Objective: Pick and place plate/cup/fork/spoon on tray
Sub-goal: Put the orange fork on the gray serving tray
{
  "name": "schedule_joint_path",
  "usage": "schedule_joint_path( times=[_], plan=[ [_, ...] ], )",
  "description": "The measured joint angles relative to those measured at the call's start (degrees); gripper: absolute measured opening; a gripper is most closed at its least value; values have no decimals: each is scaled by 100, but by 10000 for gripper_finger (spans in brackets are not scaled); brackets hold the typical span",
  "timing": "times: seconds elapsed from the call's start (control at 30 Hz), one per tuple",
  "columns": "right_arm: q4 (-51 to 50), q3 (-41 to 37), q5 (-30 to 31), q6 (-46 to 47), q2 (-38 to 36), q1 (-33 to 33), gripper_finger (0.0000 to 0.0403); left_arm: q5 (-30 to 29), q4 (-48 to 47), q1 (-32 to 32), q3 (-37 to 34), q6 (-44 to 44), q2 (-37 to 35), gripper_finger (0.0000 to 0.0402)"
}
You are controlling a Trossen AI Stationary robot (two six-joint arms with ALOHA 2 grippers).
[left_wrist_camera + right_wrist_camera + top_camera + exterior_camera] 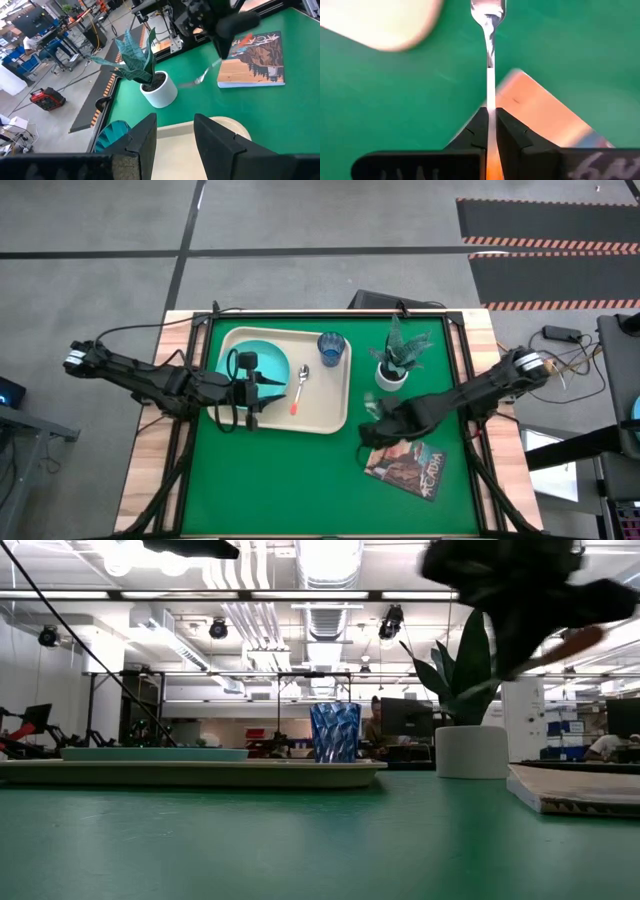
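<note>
Right gripper: the right gripper (pixel 490 125) is clenched on the fork (pixel 489 55), its two dark fingers (pixel 510 132) pinching the red-orange handle; in the high view it sits over the green mat just off the tray's right end, near the book.
Fork: one; held off the table, metal end pointing toward the tray corner; its tines run out of the right wrist view, and it is hardly visible from above.
Left gripper: the left gripper (pixel 252 388) hangs over the tray's left half beside the plate, fingers (pixel 214 142) parted and holding nothing.
Tray: one tray (pixel 325 416), cream, lying left of centre on the mat; it carries plate, spoon and cup.
Plate: one teal plate (pixel 272 357) at the tray's left end, partly covered by the left arm.
Spoon: one spoon (pixel 299 389) lying flat in the tray's middle, bowl toward the far rim.
Cup: one blue cup (pixel 331 347) upright in the tray's far right corner.
Other things: one potted plant (pixel 395 364) right of the tray; one book (pixel 405 467) off the tray's near right corner.
Open room: bare mat (pixel 280 485) along the tray's near edge; bare tray floor between spoon and right rim.
</note>
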Motion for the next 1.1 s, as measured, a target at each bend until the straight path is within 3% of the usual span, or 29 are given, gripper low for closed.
schedule_joint_path(
  times=[0.27, 0.57, 0.73, 0.93, 1.1],
  plan=[
    [-27, 1705, 521, -1045, 1656, -528, 12, 229, -132, -46, -2, 247, -215, 117],
    [-23, 3544, 183, -1431, 3197, -1283, 12, 982, -787, -87, -17, 124, -1061, 117],
    [-72, 4439, 164, -1512, 3840, -1613, 12, 1008, -1210, -90, -33, -35, -1423, 117],
    [-253, 4847, 223, -1488, 4237, -1892, 12, 1034, -1381, -90, -192, 42, -1731, 117],
    [-286, 4779, 857, -1104, 4388, -2041, 12, 1030, -1357, -90, -292, 259, -1988, 117]
  ],
)
